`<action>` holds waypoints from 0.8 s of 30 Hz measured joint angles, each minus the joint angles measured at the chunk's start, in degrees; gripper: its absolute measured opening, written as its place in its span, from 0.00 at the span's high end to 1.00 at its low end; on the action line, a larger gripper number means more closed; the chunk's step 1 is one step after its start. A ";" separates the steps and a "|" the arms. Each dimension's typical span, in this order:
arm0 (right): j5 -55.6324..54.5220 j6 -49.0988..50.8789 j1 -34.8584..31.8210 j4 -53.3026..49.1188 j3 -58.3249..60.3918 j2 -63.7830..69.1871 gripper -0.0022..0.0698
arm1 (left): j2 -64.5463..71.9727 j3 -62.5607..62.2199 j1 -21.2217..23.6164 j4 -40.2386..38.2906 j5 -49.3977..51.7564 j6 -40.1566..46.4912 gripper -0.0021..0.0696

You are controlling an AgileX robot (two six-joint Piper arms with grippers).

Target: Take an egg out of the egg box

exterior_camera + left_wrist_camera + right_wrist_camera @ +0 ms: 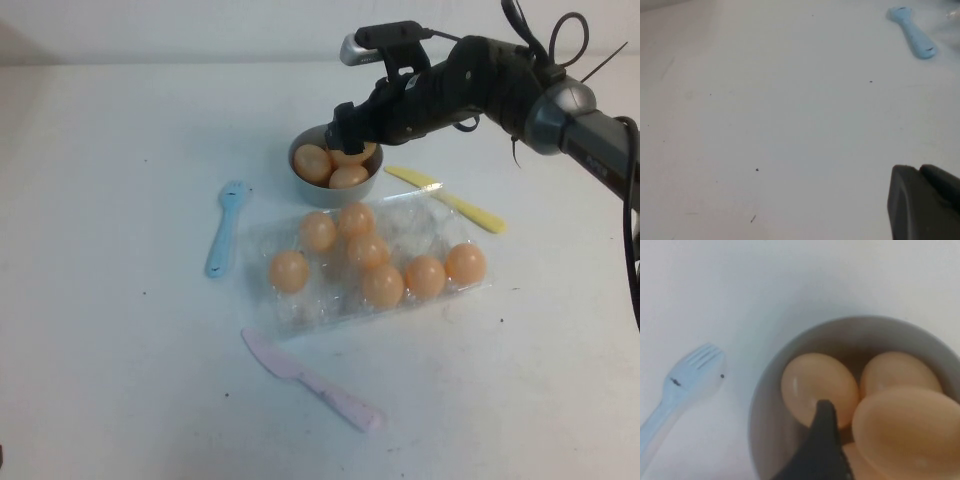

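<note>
Currently working tool: right gripper (345, 128) is hanging directly over the grey bowl (300, 188), toward the far edge of the counter, mid-width.
Grip state: released; only one dark tip is showing in the right wrist view.
Egg at the tool: one egg (905, 432) is sitting right against that tip, above the bowl's other eggs; judged to be the one carried out of the box.
Reason for position: the arm appears to be delivering into the bowl, which is serving as the drop point.
Egg box (270, 305): lying at the counter's centre, just nearside of the bowl, with seven eggs sitting in its cups.
Other tool: left gripper (922, 202) is idling over bare counter toward the left edge; state is closed.
Bystanders: blue fork (225, 228) is lying left of the box, yellow knife (450, 200) right of the bowl, pink knife (310, 380) toward the near edge.
Surface: white counter (100, 350) is showing a few dark specks.
</note>
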 joint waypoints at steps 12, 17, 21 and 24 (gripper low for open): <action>8.97 -1.79 0.00 0.92 -6.97 -1.97 0.39 | 0.00 0.00 0.00 0.11 0.00 0.00 0.98; 13.21 -1.79 0.00 1.40 -7.48 -7.03 0.86 | 0.00 0.00 0.00 0.11 0.00 0.00 0.98; 15.20 -1.87 0.00 2.03 -7.48 -11.23 0.97 | 0.00 0.00 0.00 0.11 0.00 0.00 0.98; 15.68 -4.67 0.00 4.48 -7.56 -14.55 0.98 | 0.00 0.00 0.00 0.11 0.00 0.00 0.98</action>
